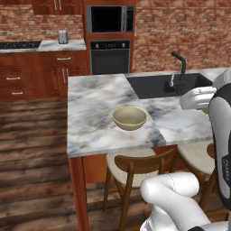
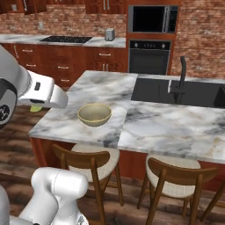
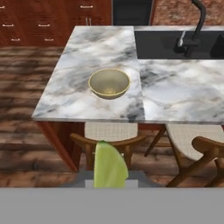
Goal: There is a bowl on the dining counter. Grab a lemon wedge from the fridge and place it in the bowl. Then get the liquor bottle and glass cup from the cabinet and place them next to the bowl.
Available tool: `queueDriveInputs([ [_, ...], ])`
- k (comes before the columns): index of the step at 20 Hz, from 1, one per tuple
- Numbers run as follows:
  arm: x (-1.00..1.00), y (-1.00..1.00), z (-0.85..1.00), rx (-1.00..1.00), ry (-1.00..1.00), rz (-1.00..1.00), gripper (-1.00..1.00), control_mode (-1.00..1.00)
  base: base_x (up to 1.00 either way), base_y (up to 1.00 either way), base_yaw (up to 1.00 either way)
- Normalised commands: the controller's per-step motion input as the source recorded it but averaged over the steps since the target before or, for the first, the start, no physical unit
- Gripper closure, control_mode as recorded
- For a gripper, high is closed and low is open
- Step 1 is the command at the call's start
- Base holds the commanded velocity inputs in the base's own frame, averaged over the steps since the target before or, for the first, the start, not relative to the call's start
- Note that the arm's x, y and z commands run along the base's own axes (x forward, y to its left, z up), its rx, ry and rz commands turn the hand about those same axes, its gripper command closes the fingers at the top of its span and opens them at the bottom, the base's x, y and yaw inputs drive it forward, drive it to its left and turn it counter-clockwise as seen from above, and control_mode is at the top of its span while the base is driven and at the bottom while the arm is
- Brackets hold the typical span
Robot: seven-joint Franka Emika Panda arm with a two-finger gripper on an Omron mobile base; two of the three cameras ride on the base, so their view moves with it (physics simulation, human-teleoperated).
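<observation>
We are seeing the lemon wedge (image 3: 110, 165) nearest, with the gripper (image 3: 110, 183) pinching it short of the counter (image 3: 175, 98). The wedge is looking light, soft and slippery, so we are judging the rind the best hold; the bowl (image 3: 109, 82) is waiting ahead, empty.

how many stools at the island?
3. One stool sits tucked under the counter edge just below the bowl; another stool is beside it, under the stretch in front of the sink, and part of a third shows at the right edge of the view. More could be hidden outside the views.

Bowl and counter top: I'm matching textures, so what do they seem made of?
Bowl: looks like glazed ceramic, olive-tan with a smooth, faintly shiny inside. Counter top: looks like polished marble, white with grey veining, laid in slabs with a visible seam.
</observation>
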Motion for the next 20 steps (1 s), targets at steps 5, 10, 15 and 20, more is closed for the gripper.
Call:
queueDriveInputs([
  [5,0.81,-0.01,-0.11,0.01,0.14,0.05,1.0,-1.0,0.0,0.0,0.0],
  [10,0.96,0.0,-0.28,0.0,0.14,0.01,1.0,-1.0,0.0,0.0,0.0],
  [15,0.91,0.04,-0.59,0.0,0.11,0.0,1.0,-1.0,0.0,0.0,0.0],
  [20,0.87,0.17,-0.8,0.0,0.07,0.0,1.0,-1.0,0.0,0.0,0.0],
])
